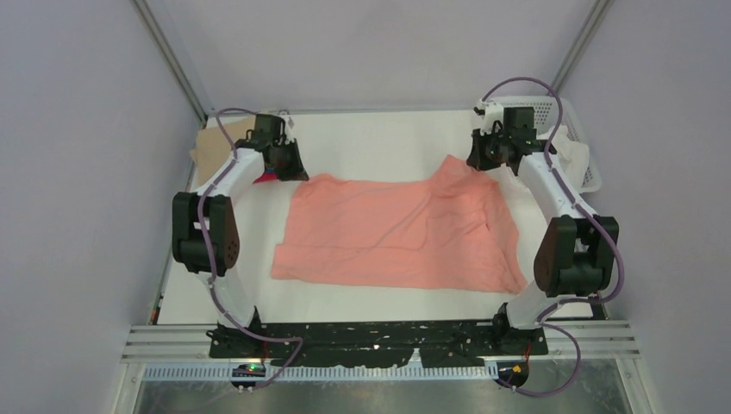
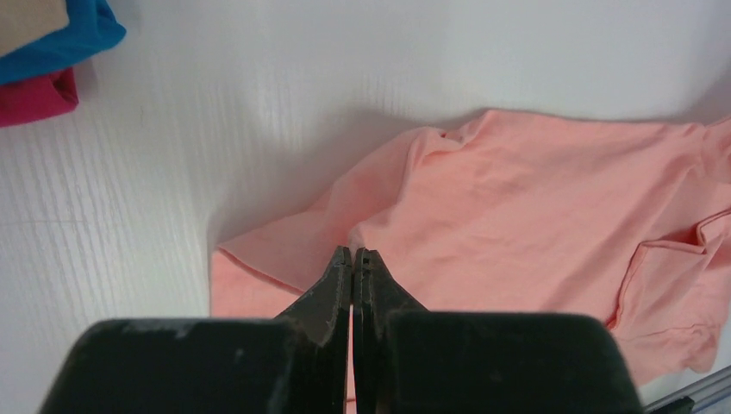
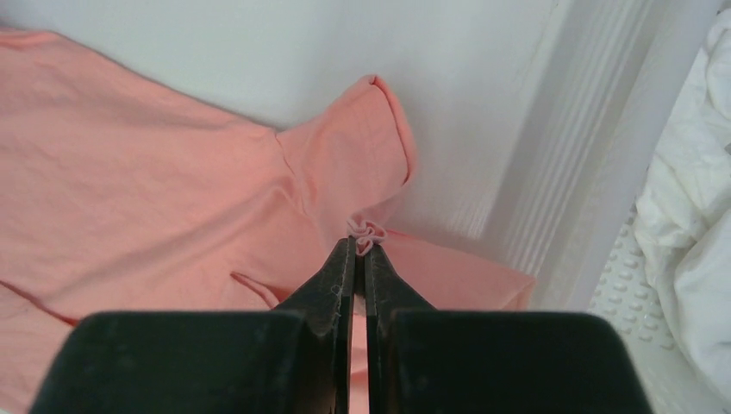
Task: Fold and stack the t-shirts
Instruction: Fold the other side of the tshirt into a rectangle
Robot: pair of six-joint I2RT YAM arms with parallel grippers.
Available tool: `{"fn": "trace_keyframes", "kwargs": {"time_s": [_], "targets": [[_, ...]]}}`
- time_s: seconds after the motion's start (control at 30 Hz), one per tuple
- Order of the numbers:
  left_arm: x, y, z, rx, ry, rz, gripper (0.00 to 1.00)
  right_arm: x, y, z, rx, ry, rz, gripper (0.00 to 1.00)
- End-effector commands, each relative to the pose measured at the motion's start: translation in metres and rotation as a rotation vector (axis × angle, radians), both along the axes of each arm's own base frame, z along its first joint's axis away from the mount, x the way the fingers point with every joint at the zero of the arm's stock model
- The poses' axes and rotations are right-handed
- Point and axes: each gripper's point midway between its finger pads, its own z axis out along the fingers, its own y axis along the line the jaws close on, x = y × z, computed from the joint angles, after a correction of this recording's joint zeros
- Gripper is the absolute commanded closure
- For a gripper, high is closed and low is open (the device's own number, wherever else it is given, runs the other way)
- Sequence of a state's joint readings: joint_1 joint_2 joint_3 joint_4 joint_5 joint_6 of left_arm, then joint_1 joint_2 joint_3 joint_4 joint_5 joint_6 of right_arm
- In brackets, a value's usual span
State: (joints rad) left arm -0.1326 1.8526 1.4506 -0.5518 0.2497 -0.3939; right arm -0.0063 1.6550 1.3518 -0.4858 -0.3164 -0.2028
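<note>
The large salmon-pink t-shirt (image 1: 396, 228) lies spread and wrinkled across the middle of the white table. My left gripper (image 1: 291, 168) is shut on its far-left corner; in the left wrist view the tips (image 2: 353, 252) pinch a raised fold of the shirt (image 2: 517, 198). My right gripper (image 1: 483, 159) is shut on the far-right corner, lifted a little; a bunched bit of fabric (image 3: 366, 230) shows between the tips (image 3: 360, 243). Folded tan (image 2: 30, 17), blue (image 2: 69, 39) and magenta (image 2: 34, 95) shirts are stacked at the far left.
The white lattice basket (image 1: 552, 112) stands at the far right corner with white cloth (image 1: 573, 151) in it, close to my right wrist; the cloth also shows in the right wrist view (image 3: 690, 216). Grey walls enclose the table.
</note>
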Motion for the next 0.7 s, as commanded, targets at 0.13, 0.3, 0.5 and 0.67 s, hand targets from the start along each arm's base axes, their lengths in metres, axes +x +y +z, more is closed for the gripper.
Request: {"fn": "trace_keyframes", "kwargs": {"time_s": [0.13,0.3,0.5,0.67], "targets": [[-0.031,-0.002,0.016,-0.042,-0.113,-0.040,1.00,-0.043,-0.004,0.011,0.012,-0.055,-0.088,0.94],[-0.056,0.008,0.013,-0.024,-0.135,0.005,1.00,-0.067,0.000,0.009,0.055,-0.067,-0.099,0.94],[-0.074,0.021,0.017,-0.018,-0.176,0.096,1.00,-0.088,0.003,0.008,0.016,-0.046,-0.125,0.94],[-0.085,0.048,0.020,0.011,-0.198,0.219,1.00,-0.102,-0.015,0.006,-0.041,-0.054,-0.223,0.94]]}}
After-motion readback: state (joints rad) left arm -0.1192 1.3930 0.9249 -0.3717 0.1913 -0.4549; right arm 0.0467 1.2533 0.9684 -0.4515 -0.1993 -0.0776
